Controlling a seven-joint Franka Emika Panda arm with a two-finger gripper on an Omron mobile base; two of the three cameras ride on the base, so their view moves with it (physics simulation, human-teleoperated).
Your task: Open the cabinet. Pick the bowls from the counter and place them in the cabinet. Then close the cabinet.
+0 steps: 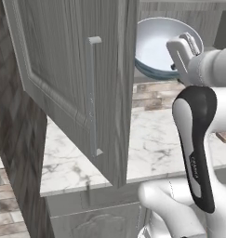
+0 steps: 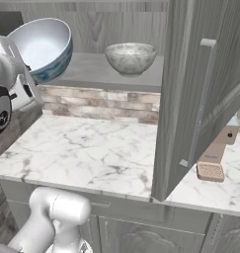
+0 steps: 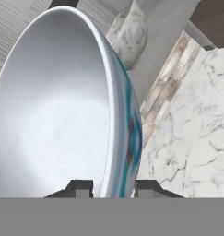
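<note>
My gripper (image 3: 112,186) is shut on the rim of the light blue bowl (image 3: 53,115), one fingertip inside and one outside. The bowl (image 2: 42,47) hangs tilted on its side over the left end of the grey shelf (image 2: 92,71) of the cabinet, with the gripper (image 2: 23,66) at its left. The speckled stone bowl (image 2: 130,58) stands upright on the shelf to the right, and also shows behind the blue bowl as the stone bowl (image 3: 132,39). Both cabinet doors stand open: the left door (image 1: 63,69) and the right door (image 2: 205,89). Below lies the marble counter (image 2: 92,148).
The open doors jut out over the counter (image 1: 156,144) on both sides of the arm. A pinkish-brown coffee machine with a drip tray stands on the counter at the right, behind the right door. A brick backsplash (image 2: 101,104) runs beneath the shelf.
</note>
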